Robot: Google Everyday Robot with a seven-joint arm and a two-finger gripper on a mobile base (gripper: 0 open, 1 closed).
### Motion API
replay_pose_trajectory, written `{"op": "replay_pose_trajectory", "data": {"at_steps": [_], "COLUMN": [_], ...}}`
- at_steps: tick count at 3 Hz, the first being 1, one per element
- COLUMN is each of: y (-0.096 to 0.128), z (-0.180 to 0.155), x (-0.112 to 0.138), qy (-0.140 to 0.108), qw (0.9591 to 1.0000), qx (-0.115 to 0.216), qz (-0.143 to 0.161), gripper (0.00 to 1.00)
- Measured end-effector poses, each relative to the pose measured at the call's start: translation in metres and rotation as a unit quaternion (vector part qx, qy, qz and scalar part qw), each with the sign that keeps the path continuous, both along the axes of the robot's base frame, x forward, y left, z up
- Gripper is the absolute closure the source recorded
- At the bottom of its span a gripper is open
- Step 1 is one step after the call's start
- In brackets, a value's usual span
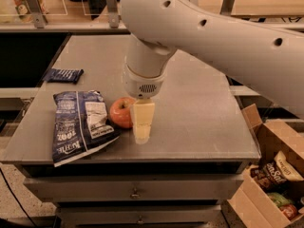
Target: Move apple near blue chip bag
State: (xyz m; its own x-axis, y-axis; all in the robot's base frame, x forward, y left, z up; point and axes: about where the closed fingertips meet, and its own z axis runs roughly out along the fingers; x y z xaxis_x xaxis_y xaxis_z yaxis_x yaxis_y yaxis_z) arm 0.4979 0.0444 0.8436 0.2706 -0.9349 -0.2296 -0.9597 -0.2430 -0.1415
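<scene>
Down at the desk point(204, 113), the gripper point(142, 127) stands just right of the apple point(120, 113), which lies beside the blue chip bag point(78, 125); the jaws are open and do not grip it.

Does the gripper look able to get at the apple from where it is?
Probably yes: the gripper sits low beside the apple, nothing between them; the chip bag only crowds its other side.

Looks like an office snack area: grey counter point(204, 108) with drawers point(135, 190), snack box point(278, 172) beside it, gripper point(142, 126) low over the counter.
</scene>
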Motion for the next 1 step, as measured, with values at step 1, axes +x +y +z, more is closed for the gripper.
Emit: {"op": "replay_pose_trajectory", "data": {"at_steps": [1], "y": [0.0], "z": [0.0], "x": [0.0], "qy": [0.0], "qw": [1.0], "qx": [0.0], "qz": [0.0], "gripper": [0.0]}}
